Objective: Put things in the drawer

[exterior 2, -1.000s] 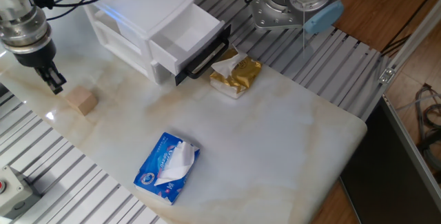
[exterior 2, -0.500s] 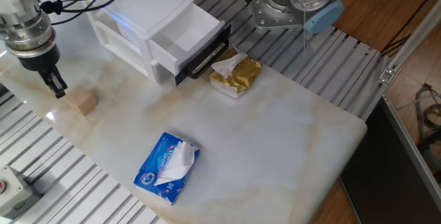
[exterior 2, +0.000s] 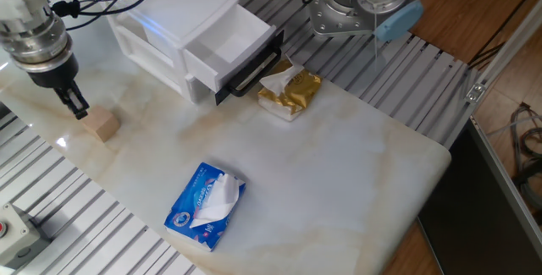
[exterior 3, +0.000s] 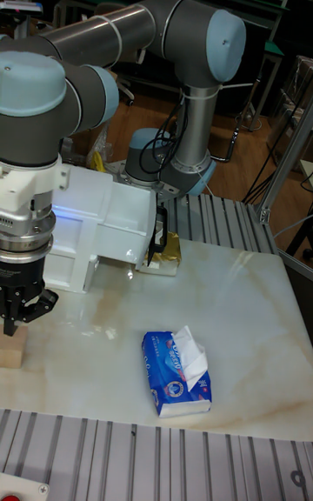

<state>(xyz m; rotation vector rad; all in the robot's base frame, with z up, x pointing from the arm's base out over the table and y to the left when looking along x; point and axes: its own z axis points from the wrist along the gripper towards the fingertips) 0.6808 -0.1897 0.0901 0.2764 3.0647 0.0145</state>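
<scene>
A small tan wooden cube [exterior 2: 102, 125] lies on the marble tabletop at the left; in the tall fixed view the cube [exterior 3: 10, 350] sits at the left edge. My gripper [exterior 2: 75, 106] hangs just above and left of it, fingers pointing down, open and holding nothing. In the tall fixed view the gripper [exterior 3: 22, 311] is right over the cube's top. The white drawer [exterior 2: 230, 48] with a black bar handle [exterior 2: 254, 72] stands pulled out of the white cabinet [exterior 2: 165, 13] and looks empty inside.
A gold tissue pack [exterior 2: 290, 90] lies just in front of the drawer handle. A blue tissue pack [exterior 2: 206, 205] lies near the front edge of the table. The arm's base [exterior 2: 360, 8] stands behind, on the slatted aluminium frame.
The gripper has shifted right and slightly down toward the cube. The cube, drawer and tissue packs have not moved.
</scene>
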